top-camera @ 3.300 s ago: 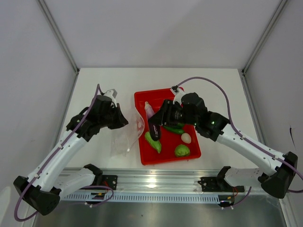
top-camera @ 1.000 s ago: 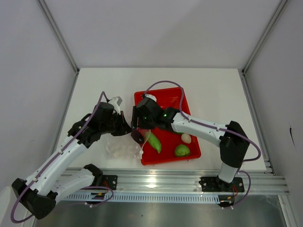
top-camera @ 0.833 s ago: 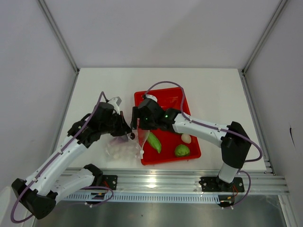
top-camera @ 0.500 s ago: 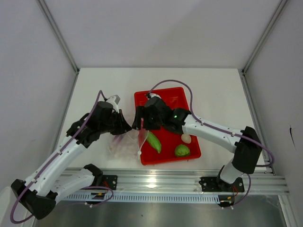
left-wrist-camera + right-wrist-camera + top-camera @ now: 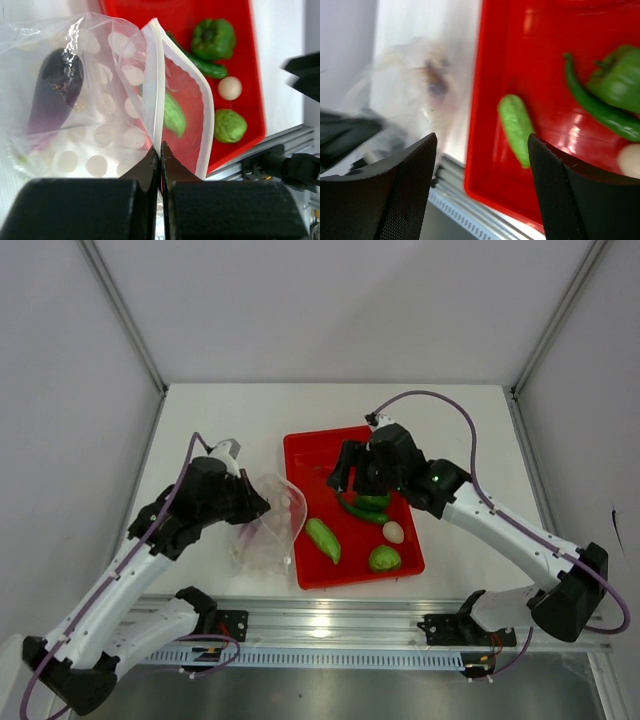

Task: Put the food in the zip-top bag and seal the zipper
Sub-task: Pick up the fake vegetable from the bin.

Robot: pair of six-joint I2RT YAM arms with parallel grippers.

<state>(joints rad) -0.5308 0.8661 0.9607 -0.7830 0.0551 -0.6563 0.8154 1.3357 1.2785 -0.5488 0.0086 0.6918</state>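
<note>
Left wrist view: the eggplant [image 5: 55, 95] now lies inside the bag [image 5: 115, 145], just left of the tray [image 5: 175, 20]. The right gripper [image 5: 481, 145] has drawn back over the tray, jaws apart and empty. So one piece is bagged and six wait in the tray: one gourd [image 5: 172, 115], one pepper [image 5: 214, 37], two chilies [image 5: 202, 65], one egg [image 5: 229, 87], one round green piece [image 5: 230, 125]. The left gripper [image 5: 160, 155] pinches the bag at its zipper [image 5: 159, 85], with the mouth agape toward the tray.

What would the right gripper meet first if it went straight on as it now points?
Probably the red tray, close beside the light green gourd; depth is hard to judge.

White table [image 5: 460, 430] between grey walls [image 5: 330, 310]
</note>
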